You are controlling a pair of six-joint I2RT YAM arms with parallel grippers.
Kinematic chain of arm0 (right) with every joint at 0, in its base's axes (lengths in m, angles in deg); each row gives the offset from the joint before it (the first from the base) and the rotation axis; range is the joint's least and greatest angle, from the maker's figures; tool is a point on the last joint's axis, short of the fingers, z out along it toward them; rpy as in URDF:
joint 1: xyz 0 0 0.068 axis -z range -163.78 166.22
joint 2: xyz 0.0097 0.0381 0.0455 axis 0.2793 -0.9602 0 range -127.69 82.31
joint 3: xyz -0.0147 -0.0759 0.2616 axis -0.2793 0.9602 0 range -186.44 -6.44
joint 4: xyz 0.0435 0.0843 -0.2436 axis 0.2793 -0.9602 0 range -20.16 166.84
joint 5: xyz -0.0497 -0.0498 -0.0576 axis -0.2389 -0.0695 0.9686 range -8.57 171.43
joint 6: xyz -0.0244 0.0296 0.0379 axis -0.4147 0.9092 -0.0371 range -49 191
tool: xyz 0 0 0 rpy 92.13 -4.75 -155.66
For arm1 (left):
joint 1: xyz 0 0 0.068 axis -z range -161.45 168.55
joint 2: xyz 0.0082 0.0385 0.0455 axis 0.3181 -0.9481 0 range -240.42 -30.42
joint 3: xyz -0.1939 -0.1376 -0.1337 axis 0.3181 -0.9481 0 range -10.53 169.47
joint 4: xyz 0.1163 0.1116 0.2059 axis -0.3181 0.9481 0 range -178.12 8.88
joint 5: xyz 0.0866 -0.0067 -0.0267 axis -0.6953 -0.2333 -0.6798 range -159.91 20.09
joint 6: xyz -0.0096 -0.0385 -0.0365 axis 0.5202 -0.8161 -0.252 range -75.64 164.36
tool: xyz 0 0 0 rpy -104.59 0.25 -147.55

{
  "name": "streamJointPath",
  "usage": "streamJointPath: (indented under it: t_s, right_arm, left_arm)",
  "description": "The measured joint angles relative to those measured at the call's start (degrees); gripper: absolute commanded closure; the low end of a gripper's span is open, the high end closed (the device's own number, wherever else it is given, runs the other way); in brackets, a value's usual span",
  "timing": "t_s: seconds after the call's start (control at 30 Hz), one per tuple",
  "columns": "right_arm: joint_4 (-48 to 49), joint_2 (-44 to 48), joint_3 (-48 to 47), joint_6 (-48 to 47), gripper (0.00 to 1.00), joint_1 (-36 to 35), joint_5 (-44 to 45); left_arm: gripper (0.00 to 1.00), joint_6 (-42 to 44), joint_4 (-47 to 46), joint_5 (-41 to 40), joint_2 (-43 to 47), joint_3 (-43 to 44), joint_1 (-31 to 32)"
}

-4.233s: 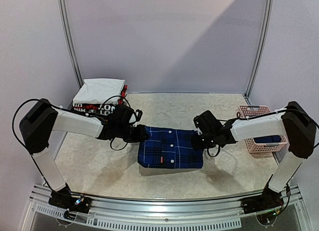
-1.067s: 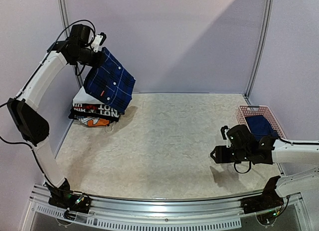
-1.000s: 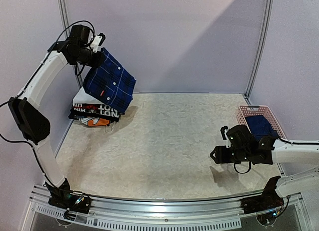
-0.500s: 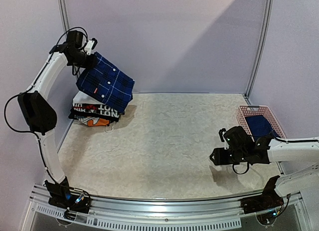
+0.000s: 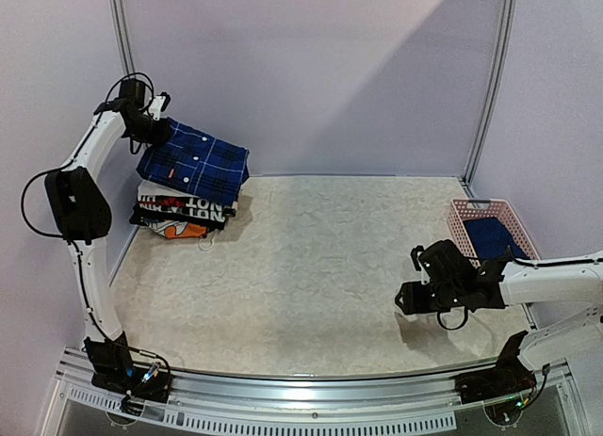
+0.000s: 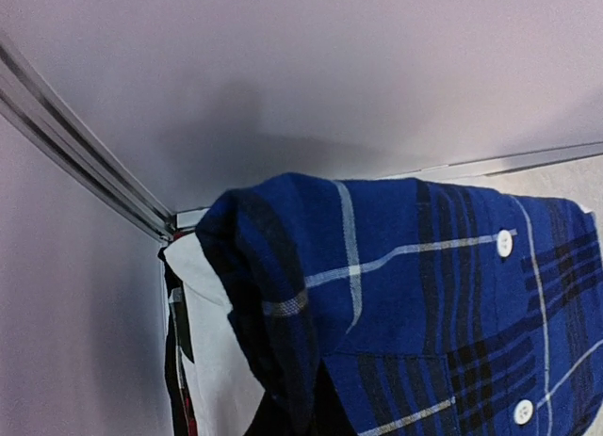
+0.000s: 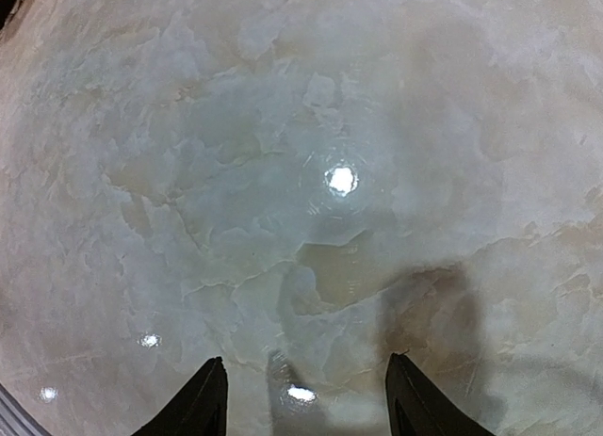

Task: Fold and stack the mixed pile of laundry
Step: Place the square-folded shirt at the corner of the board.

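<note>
Pale marbled surface (image 5: 311, 266), lilac walls, both arms in frame.

Left claw (image 5: 154, 125): raised at the far-left corner and pinched shut on the edge of the plaid shirt (image 5: 193, 163). The wrist view shows no fingers, with cloth draped across its lower part, so the grip is read from the overhead view, where the shirt's corner rises to the claw. The height looks deliberate, as it lets the folded shirt come down flat rather than drag across what lies below.

Plaid shirt: dark blue with thin white lines. White buttons and a pocket seam show in the wrist view (image 6: 424, 295). It is folded to a compact rectangle and tilted, its low right side resting on the stack of folded garments (image 5: 184, 208) and its left side lifted. My judgement: placement is nearly done and release is pending.

Right claw (image 7: 305, 361): jaws parted about halfway and empty, hanging low over bare surface at near right, well clear of the stack.

Navy T-shirt (image 5: 495, 236): lies crumpled in the pink lattice basket (image 5: 480, 203) at far right, just beyond the right claw. It is not yet folded.
</note>
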State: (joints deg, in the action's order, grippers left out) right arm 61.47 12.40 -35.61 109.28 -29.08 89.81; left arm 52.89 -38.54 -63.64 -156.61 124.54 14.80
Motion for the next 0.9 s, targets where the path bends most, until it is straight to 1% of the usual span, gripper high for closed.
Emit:
streamJointPath:
  t_s: [0.27,0.53,0.9]
  right_arm:
    - [0.0,-1.9,0.0,0.0,0.43,0.0,-0.2]
    - [0.3,-2.3,0.0,0.0,0.43,0.0,-0.7]
    - [0.5,-3.3,-0.1,-0.2,0.43,0.0,-1.4]
  left_arm:
    - [1.00,-2.6,-1.8,5.2,-3.3,0.0,-4.8]
    - [1.00,-4.8,-4.7,8.4,-5.0,0.0,-6.3]
    - [1.00,-6.8,-7.9,8.7,-6.3,-0.1,-7.1]
